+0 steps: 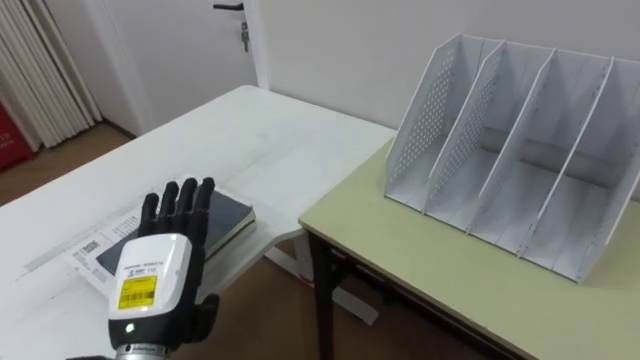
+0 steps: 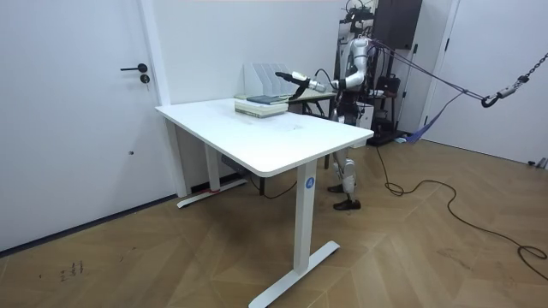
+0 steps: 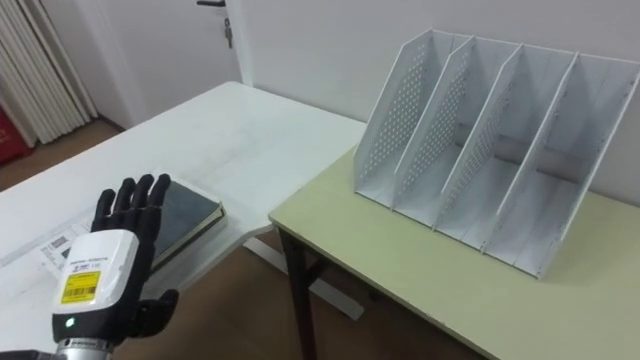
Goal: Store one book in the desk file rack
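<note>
The left robot hand (image 1: 158,262), fingers straight and holding nothing, is over the dark book (image 1: 230,215) lying by the white tabletop's (image 1: 240,130) edge (well apart from the file rack (image 1: 510,150)), so a shallow grab could nudge it off.

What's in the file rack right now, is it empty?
Empty: every compartment of the white file rack shows only bare walls. The dark book lies flat on the white table, by the open left hand.
</note>
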Motion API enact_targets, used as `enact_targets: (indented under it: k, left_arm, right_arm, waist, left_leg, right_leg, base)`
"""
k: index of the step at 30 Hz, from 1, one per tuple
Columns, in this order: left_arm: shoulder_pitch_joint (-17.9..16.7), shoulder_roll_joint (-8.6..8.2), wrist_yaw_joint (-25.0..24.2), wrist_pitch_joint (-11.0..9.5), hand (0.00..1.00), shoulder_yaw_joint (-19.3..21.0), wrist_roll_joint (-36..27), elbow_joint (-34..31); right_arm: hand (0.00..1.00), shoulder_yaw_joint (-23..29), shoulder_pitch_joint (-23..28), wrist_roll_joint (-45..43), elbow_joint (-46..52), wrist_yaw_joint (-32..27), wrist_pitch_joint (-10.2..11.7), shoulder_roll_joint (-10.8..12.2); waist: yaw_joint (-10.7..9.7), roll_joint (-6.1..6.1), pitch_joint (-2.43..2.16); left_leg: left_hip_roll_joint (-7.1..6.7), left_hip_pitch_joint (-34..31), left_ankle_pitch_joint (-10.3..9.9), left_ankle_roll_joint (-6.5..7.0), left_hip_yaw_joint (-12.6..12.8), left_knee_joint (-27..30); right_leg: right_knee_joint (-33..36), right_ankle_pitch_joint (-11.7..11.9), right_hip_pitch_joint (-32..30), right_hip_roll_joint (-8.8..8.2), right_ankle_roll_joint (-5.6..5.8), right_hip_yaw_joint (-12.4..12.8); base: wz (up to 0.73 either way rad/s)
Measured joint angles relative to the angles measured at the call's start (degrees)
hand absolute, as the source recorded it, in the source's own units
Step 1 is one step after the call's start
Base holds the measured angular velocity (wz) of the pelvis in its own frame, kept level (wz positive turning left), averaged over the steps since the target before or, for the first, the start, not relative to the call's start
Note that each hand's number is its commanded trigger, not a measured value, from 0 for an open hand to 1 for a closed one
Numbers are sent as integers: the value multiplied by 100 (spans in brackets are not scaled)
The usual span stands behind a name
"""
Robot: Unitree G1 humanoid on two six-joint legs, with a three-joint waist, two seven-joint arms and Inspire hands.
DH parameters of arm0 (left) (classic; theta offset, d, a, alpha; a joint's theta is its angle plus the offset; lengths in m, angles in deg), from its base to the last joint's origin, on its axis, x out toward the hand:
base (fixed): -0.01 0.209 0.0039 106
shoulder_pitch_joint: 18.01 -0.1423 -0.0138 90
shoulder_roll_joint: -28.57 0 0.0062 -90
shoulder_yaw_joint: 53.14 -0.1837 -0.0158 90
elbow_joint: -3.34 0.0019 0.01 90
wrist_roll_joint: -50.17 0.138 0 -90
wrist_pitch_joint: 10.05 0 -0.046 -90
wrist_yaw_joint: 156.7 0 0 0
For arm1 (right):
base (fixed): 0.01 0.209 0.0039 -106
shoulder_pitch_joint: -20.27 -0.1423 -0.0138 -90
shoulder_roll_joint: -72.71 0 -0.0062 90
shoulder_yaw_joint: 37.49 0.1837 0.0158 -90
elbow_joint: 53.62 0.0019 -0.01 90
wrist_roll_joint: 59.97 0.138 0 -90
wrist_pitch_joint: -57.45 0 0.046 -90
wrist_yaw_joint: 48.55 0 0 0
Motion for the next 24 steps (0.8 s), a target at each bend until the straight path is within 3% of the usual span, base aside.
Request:
enact_targets:
  k: [8,19,24]
  left_arm:
    - [2,0,-3,46,0,94,-21,3]
    - [12,14,-147,231,0,96,-669,9]
    - [196,174,-221,271,0,77,-1130,290]
  right_arm:
    - [0,2,35,-27,46,2,4,-22]
    - [0,8,22,-168,80,-20,-3,-23]
    - [0,2,-63,-168,80,-62,-70,-24]
  waist:
    - [3,-12,10]
    - [-21,-10,10]
    - [-119,-17,18]
  left_leg:
    - [-1,-6,0,0,0,-9]
    - [0,-16,0,0,-10,-8]
    - [0,-49,0,0,-13,-4]
  right_leg:
    - [-9,1,-36,10,1,71]
    - [-8,5,-35,9,1,51]
    - [15,7,-72,8,2,43]
  base:
    - [-3]
    - [0]
    - [0]
